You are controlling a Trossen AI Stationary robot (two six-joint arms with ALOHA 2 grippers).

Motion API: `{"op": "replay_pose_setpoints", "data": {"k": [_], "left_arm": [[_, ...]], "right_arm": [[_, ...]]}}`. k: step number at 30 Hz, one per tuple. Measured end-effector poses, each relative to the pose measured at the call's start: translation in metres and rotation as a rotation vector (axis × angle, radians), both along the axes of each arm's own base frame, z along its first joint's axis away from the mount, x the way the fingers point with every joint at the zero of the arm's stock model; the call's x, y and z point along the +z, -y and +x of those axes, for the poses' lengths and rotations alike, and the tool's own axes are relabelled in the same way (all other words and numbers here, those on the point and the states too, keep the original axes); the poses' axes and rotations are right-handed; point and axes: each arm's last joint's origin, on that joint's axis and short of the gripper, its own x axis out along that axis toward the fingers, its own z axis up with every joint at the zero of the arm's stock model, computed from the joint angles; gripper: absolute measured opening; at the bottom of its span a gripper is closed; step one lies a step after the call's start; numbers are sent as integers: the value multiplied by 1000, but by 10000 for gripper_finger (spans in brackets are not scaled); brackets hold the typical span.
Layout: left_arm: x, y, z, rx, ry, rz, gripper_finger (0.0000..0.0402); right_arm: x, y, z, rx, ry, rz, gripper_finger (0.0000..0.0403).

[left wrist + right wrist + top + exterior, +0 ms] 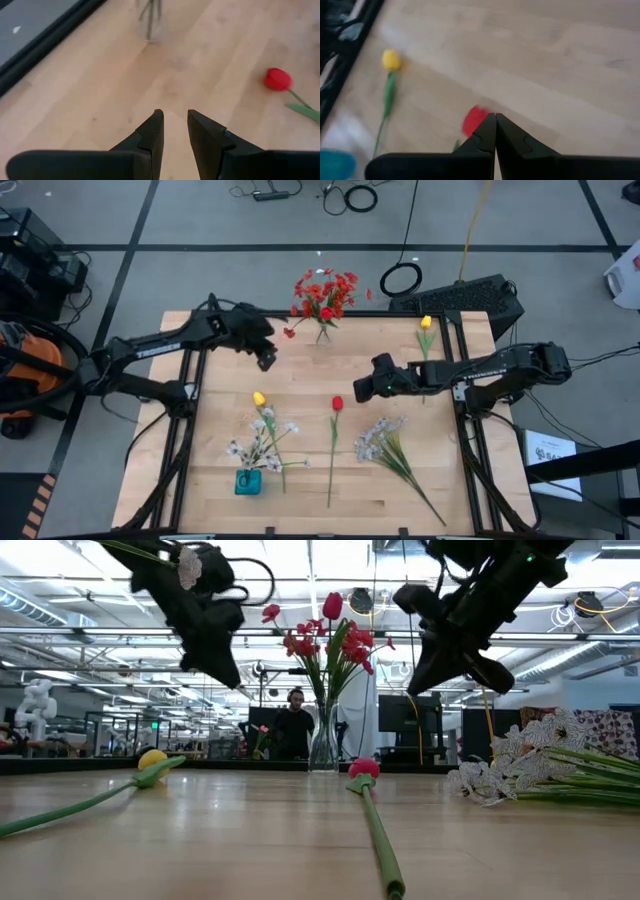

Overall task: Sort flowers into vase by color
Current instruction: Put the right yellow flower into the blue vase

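Observation:
A clear vase (322,332) at the table's far middle holds red flowers (324,292). A small blue vase (248,482) near the left front holds a white spray (255,448). A red tulip (336,404) lies on the table's middle, stem toward the near edge. A yellow tulip (260,399) lies left of it, and another (425,323) lies at the far right. A white spray (385,440) lies right of the red tulip. My left gripper (266,360) hangs slightly open and empty (175,131) above the table, left of the clear vase. My right gripper (358,388) is shut and empty (495,131), above and just right of the red tulip's head (472,120).
Dark frame bars run along the table's left (190,380) and right (460,380) sides. Bare wood (300,370) lies between the clear vase and the flowers lying on the table. A person (294,728) stands in the room beyond the far edge.

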Motion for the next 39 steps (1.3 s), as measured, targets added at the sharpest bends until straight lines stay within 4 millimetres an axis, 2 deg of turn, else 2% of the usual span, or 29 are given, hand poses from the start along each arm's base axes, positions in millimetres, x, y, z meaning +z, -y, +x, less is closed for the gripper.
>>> {"op": "replay_pose_setpoints", "data": {"k": [5, 9, 12, 16, 18, 26, 33, 36, 39], "left_arm": [[-5, 31, -29, -11, 132, 0, 92], [-10, 50, -49, 12, 335, -2, 92], [-10, 61, -58, 2, 461, -17, 93], [-11, 71, -64, -4, 500, -45, 93], [-10, 75, -63, -14, 507, -47, 93], [-11, 83, -60, -2, 509, -74, 93], [-11, 88, -58, 1, 508, -89, 93], [-11, 89, -58, 9, 507, -78, 93], [-11, 90, -58, 7, 507, -75, 93]], "right_arm": [[11, 28, -8, -19, -58, 32, 0], [15, 58, -25, -88, -228, 29, 0], [11, 79, -48, -189, -393, 59, 0], [-4, 101, -79, -288, -575, 163, 3], [-15, 108, -91, -309, -610, 206, 10], [-56, 108, -122, -364, -695, 290, 72], [-84, 101, -134, -373, -671, 289, 125], [-94, 96, -138, -400, -637, 303, 128], [-96, 94, -138, -369, -651, 288, 105]]}}
